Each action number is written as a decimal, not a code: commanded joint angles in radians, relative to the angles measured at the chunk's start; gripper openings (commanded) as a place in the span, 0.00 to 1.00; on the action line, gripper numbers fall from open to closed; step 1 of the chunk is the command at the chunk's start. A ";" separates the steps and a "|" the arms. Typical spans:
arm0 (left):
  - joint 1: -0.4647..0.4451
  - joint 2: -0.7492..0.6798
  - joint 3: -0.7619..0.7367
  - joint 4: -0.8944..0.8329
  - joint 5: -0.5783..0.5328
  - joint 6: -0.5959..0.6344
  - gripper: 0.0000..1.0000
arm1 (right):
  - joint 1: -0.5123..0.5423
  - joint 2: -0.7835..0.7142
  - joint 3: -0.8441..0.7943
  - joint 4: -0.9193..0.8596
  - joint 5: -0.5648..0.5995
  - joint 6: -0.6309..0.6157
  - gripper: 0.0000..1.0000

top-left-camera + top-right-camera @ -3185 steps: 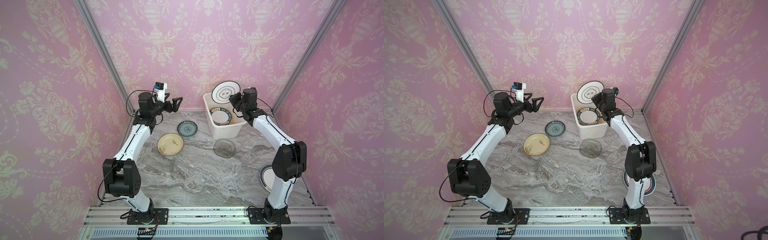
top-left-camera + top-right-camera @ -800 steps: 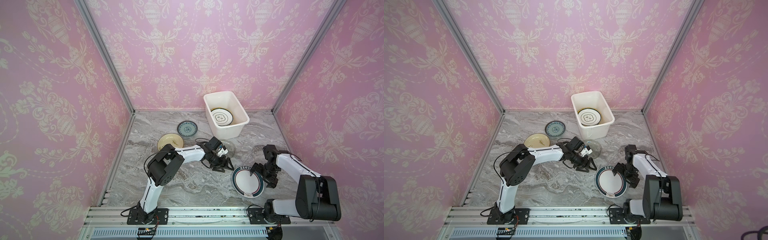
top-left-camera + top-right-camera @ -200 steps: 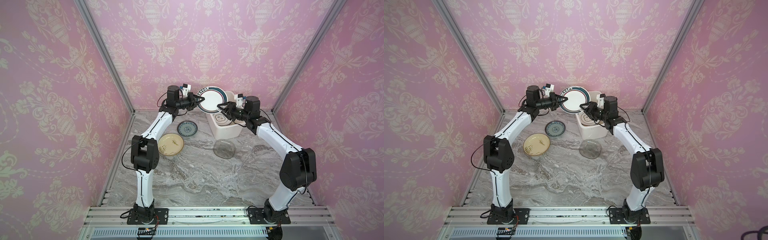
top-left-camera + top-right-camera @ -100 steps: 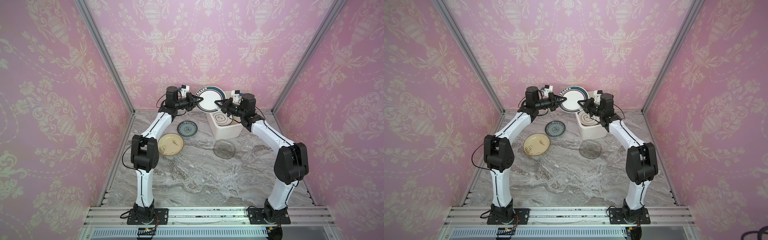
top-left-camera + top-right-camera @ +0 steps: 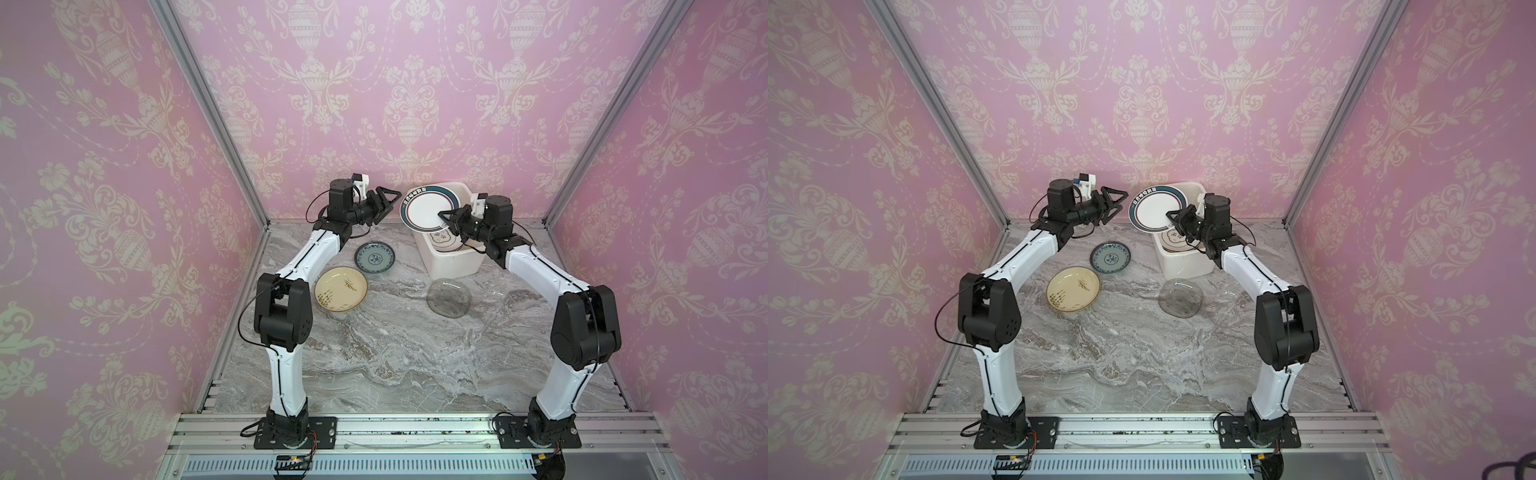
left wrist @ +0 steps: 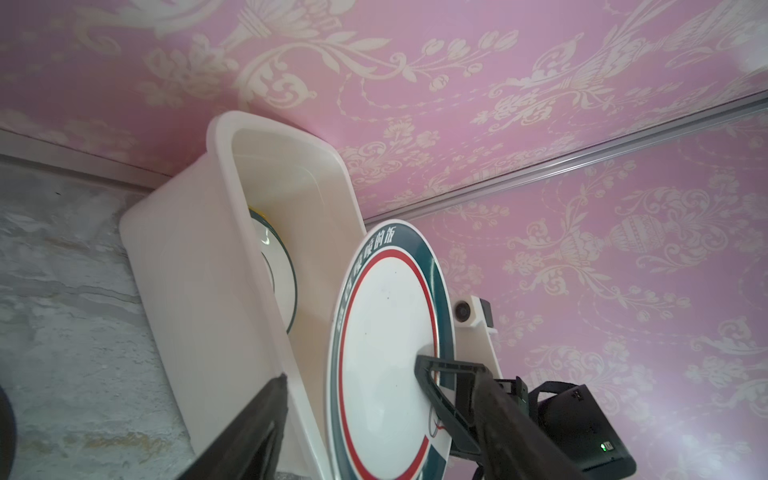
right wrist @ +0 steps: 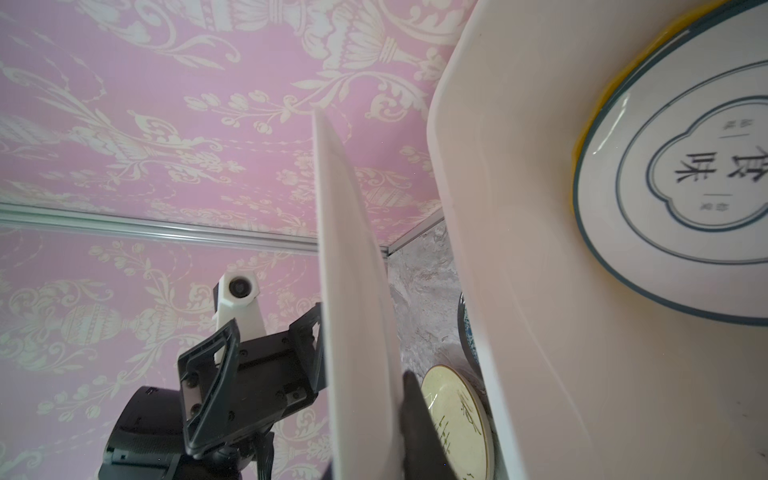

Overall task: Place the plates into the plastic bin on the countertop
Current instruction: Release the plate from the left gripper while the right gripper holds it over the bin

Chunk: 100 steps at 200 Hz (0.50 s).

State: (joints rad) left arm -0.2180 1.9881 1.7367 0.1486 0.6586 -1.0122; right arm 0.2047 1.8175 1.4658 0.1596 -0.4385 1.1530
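Since half a second ago the left gripper (image 5: 390,203) has let go: its jaws now stand spread wide just beside the left rim of the lettered-rim plate (image 5: 426,208), where before they pinched it. The right gripper (image 5: 445,217) is clamped on the plate's opposite, lower rim and carries it alone. The plate stands nearly on edge, its face toward the left arm, above the near-left corner of the plastic bin (image 5: 453,266). Inside the bin lies a white dark-rimmed plate (image 7: 673,187) with a yellow edge showing beneath it. On the countertop (image 5: 395,353) rest a blue-patterned plate (image 5: 375,257), a cream plate (image 5: 340,289) and a clear glass plate (image 5: 449,297).
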 commanded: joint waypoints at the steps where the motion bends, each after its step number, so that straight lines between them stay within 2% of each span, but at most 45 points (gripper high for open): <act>1: 0.030 -0.123 -0.077 0.076 -0.230 0.157 0.80 | -0.019 -0.078 0.005 -0.050 0.102 -0.017 0.00; 20: 0.041 -0.173 -0.132 0.079 -0.348 0.255 0.84 | -0.027 -0.068 0.038 -0.150 0.188 0.001 0.00; 37: 0.052 -0.192 -0.163 0.096 -0.410 0.308 0.86 | -0.026 -0.038 0.083 -0.224 0.259 0.024 0.00; 100: 0.064 -0.202 -0.237 0.130 -0.434 0.336 0.89 | -0.018 0.129 0.288 -0.385 0.343 0.155 0.00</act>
State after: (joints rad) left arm -0.1593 1.8061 1.5421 0.2523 0.2642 -0.7204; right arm 0.1764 1.8923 1.6695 -0.1493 -0.1539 1.2423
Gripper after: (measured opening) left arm 0.890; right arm 0.113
